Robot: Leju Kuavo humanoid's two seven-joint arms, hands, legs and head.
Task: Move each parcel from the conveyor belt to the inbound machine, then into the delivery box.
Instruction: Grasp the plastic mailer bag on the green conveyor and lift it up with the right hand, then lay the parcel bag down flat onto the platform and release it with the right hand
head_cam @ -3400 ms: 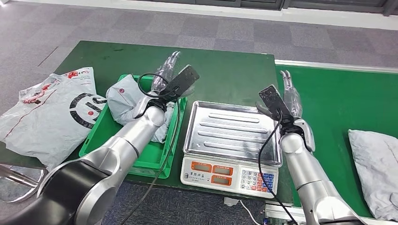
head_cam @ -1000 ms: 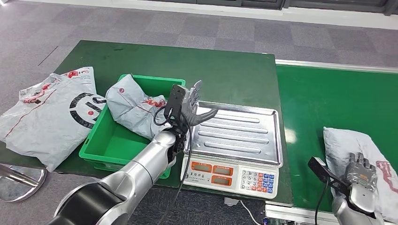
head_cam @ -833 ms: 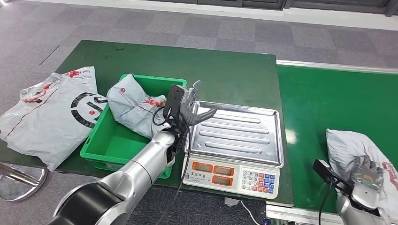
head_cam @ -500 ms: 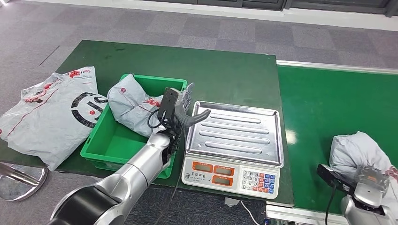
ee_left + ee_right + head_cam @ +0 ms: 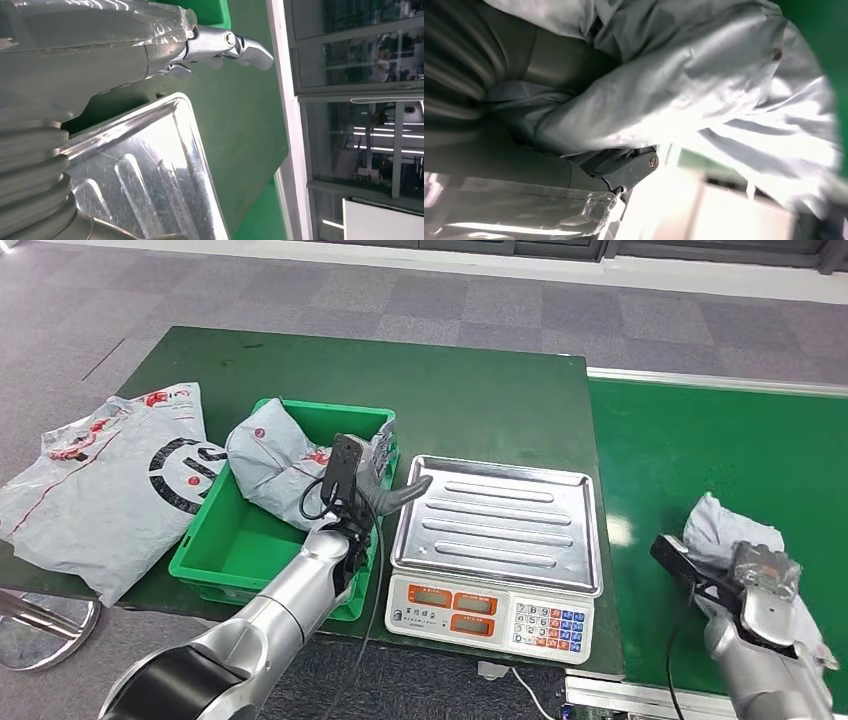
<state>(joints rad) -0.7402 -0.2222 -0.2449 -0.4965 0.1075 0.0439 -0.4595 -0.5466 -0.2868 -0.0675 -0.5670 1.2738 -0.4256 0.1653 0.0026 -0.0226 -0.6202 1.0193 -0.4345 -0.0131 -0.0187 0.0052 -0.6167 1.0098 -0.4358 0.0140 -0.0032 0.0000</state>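
Head view, right hand: my right hand has its fingers closed on the grey parcel, bunching it at the near edge of the conveyor belt; I judge this grip is for carrying it over to the scale.
Head view, scale: the inbound machine stands on the worktop between the belt and the green delivery box, so it sits mid-route, and its steel tray is bare.
Head view, left hand: my left hand hovers over the gap between box and scale, fingers spread and holding nothing, in my judgement placed to take the parcel once weighed.
Head view, box: a grey bagged parcel leans in the box's far corner.
Head view, writing: a big grey mailer bag beside the box carries a black round logo and red print I cannot read; the scale's keypad and displays are too small to read.
Left wrist view: the fingers stretch out apart above the worktop, next to the steel tray; no writing.
Right wrist view: crumpled grey parcel film is pressed against my palm, fingers wrapped into it; no label legible.
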